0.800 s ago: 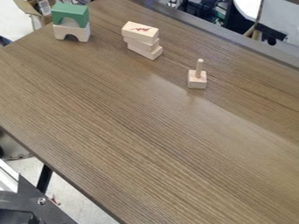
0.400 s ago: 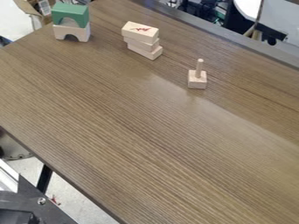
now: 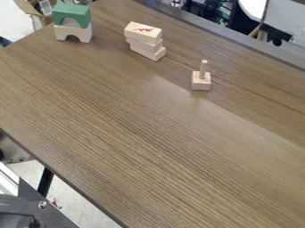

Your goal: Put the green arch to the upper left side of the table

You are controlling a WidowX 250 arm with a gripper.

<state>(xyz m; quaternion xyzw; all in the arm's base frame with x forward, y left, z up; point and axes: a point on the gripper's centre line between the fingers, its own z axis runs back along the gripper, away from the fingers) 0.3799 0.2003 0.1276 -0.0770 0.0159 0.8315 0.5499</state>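
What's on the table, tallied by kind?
Green arch: 1
Plain wooden arch: 1
Rectangular wooden blocks, stacked: 3
Square wooden block with upright peg, counted as one: 1
Total: 6

Green arch point(image 3: 72, 14) (plain), brown-grained table point(image 3: 128, 116)

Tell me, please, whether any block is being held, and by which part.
No block is held: the green arch simply rests on the pale arch.
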